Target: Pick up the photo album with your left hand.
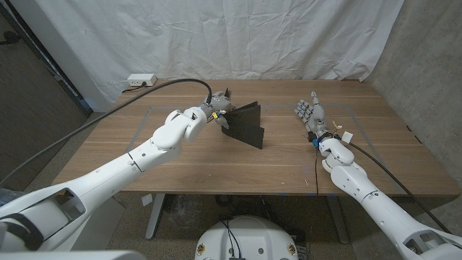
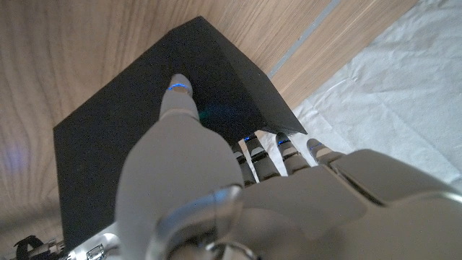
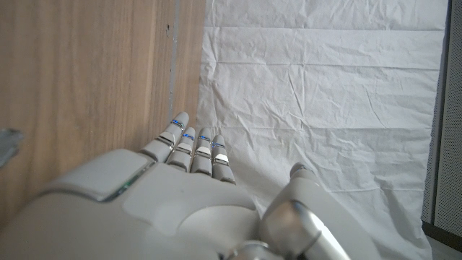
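I see the flat, matte black rectangular photo album (image 1: 245, 124) tilted up near the middle of the wooden table (image 1: 216, 159), its long axis running from the far left down toward the near right — the raised end at my white left hand (image 1: 216, 110). From the left wrist view the thumb (image 2: 179, 97) presses on the dark cover (image 2: 115, 137) while the fingers (image 2: 285, 148) wrap its edge — it is gripping the album. My right hand (image 1: 309, 113) stands well apart to the right, fingers extended, holding nothing.
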You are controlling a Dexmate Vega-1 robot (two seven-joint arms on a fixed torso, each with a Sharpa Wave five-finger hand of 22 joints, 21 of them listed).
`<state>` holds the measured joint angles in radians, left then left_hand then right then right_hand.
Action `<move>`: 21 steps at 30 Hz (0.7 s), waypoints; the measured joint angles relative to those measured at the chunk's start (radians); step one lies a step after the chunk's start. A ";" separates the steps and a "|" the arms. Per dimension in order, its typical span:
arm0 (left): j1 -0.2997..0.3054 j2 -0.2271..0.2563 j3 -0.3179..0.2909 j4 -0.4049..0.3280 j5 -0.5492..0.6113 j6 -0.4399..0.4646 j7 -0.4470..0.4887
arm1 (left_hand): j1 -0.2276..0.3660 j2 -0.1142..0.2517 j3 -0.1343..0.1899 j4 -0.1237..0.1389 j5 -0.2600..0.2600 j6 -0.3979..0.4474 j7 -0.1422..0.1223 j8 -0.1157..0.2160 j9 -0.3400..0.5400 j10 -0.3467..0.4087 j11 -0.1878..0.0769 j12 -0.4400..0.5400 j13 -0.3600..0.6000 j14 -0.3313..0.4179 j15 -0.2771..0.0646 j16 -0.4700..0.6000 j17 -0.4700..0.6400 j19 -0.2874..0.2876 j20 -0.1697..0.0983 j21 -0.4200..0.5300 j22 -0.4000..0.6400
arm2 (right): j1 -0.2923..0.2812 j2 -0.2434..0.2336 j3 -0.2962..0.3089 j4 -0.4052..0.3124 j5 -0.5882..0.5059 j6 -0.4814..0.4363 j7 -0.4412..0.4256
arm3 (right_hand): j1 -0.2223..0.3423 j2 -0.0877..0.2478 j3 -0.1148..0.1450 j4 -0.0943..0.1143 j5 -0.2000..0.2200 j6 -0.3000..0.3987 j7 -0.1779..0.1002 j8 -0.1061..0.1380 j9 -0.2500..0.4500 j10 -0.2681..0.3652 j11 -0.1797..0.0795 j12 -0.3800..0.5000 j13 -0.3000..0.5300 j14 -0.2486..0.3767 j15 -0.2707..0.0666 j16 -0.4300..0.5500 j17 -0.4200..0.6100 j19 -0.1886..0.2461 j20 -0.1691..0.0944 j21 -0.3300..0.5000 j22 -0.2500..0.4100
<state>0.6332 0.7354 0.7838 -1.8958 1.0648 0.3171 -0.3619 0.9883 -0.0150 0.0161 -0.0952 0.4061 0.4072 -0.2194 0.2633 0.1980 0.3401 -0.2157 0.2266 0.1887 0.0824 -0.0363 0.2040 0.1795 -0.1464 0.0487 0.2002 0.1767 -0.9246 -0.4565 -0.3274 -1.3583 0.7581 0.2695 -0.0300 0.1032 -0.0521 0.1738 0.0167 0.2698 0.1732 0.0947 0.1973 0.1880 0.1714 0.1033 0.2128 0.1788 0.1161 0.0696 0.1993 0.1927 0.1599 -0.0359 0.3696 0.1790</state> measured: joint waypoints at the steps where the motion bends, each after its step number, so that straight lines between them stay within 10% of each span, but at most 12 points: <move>1: 0.000 0.000 0.000 0.000 0.000 0.000 0.000 | 0.001 0.001 0.000 0.000 0.000 0.013 0.000 0.003 0.000 0.008 0.000 0.000 0.000 0.000 0.000 0.000 0.000 0.003 0.001 0.000 0.000 | 0.000 0.000 0.000 0.000 0.000 0.000 0.000 | 0.000 0.000 0.000 0.000 0.000 0.000 0.000 0.000 0.000 0.000 0.000 0.000 0.000 0.000 0.000 0.000 0.000 0.000 0.000 -0.003 0.000; 21: 0.002 -0.004 0.005 -0.003 0.001 0.006 -0.001 | 0.040 0.024 -0.023 -0.001 0.000 0.188 -0.005 0.041 0.000 0.160 -0.003 0.009 0.000 0.076 -0.003 0.000 0.000 0.052 -0.016 0.000 0.000 | 0.015 0.007 -0.003 0.020 0.003 -0.001 0.012 | 0.005 0.005 -0.003 -0.003 0.000 0.000 0.000 0.000 0.000 0.000 0.000 0.000 0.000 0.000 0.000 0.000 0.000 0.000 0.000 -0.008 0.000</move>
<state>0.6353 0.7315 0.7892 -1.8991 1.0658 0.3228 -0.3626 1.0284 0.0093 -0.0069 -0.0966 0.4061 0.5949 -0.2244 0.3039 0.1978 0.5001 -0.2186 0.2351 0.1885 0.1584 -0.0396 0.2039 0.1796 -0.0945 0.0325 0.2002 0.1769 -0.9094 -0.4491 -0.3306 -1.3387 0.7616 0.2680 -0.0184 0.1084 -0.0469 0.1711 0.0140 0.2698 0.1733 0.0947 0.1973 0.1880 0.1715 0.1033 0.2128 0.1788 0.1161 0.0696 0.1993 0.1927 0.1599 -0.0359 0.3619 0.1789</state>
